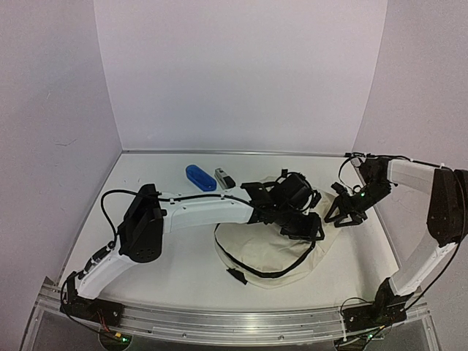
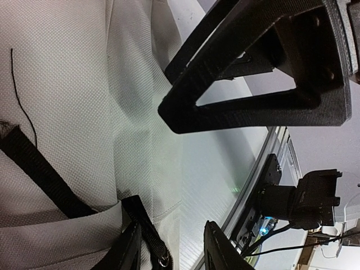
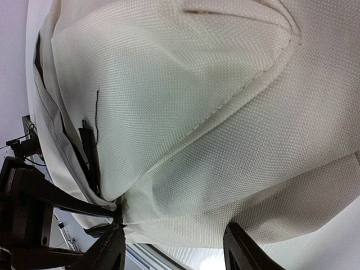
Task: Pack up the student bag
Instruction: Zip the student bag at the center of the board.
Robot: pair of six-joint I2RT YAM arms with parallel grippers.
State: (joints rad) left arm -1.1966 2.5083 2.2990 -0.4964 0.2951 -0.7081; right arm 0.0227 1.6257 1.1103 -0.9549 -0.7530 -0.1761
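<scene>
The fingers of the left gripper (image 2: 171,228) stand partly apart, and the bare table (image 2: 214,169) shows through the gap. A black strap tab (image 2: 147,228) with a small metal ring (image 2: 163,260) lies against one finger, but the jaws are not closed on it.

The jaws of the right gripper (image 3: 174,225) stand wider. The edge of the student bag (image 1: 267,256) bulges between its fingers, and we cannot tell whether they pinch the cloth or merely straddle it.

From above, we see both grippers close together at the bag's far right corner. The bag lies flat on the table, right of centre, with a black zipper line (image 1: 263,272) curving along its near edge. The left arm (image 1: 205,212) reaches across to it from the left, and the right arm (image 1: 420,175) bends in from the right.

Behind the bag, near the back wall, a blue oblong object (image 1: 199,177) and a small grey-and-black object (image 1: 224,178) lie side by side, apart from the bag.
</scene>
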